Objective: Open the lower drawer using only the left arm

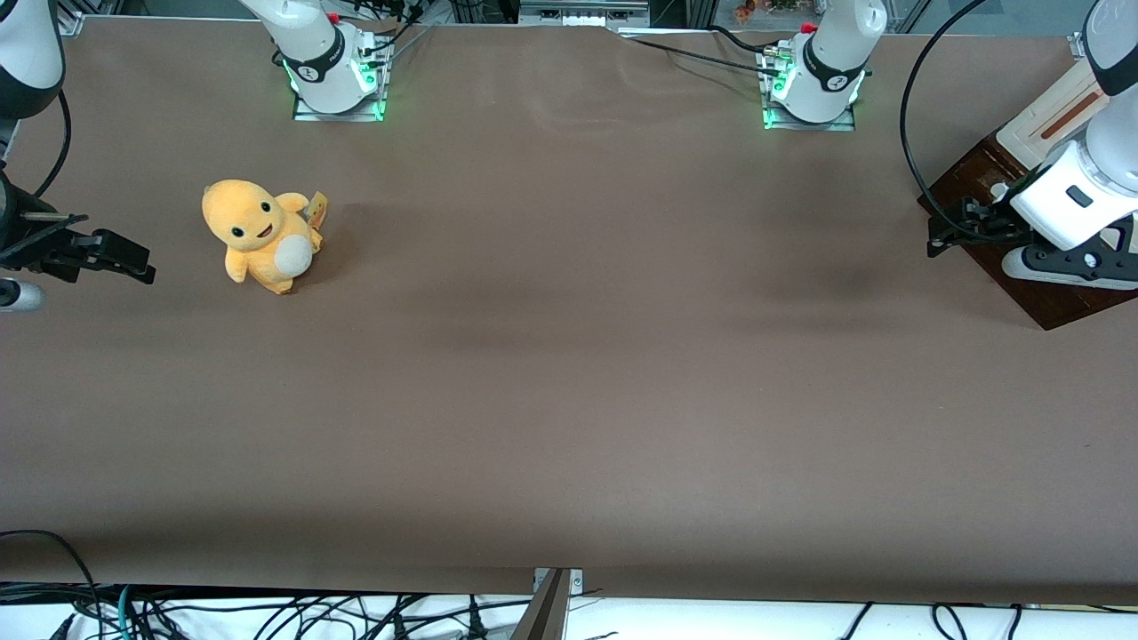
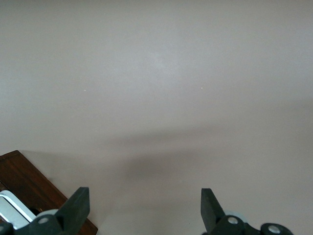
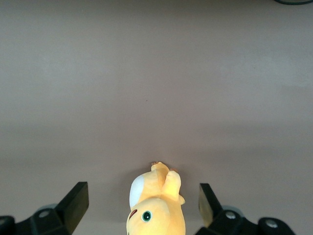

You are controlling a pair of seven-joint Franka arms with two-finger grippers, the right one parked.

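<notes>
A plain brown tabletop [image 1: 569, 356] fills the scene, bare across its middle. At the working arm's end stands a small dark-brown wooden cabinet [image 1: 978, 182], seen from above, with a cream-white upper part [image 1: 1045, 120] showing past the arm. The lower drawer [image 2: 24, 178] belongs to this cabinet; the wrist view shows a dark wood corner of it with a piece of its white bar handle [image 2: 12, 208] just beside one finger. How far out the drawer stands cannot be told.

The left arm [image 1: 1080, 191] leans high over the cabinet, its gripper [image 1: 956, 233] at the cabinet's edge and pointing down toward the open tabletop. The wrist view shows the jaws spread wide with nothing between them, only bare tabletop ahead. That wide spread probably serves to let a finger slip around or against the handle, and the gripper points almost straight down.

Toward the parked arm's end, well apart from all this, a yellow plush toy [image 1: 260, 233] sits upright on the tabletop, out of the drawer's path.
</notes>
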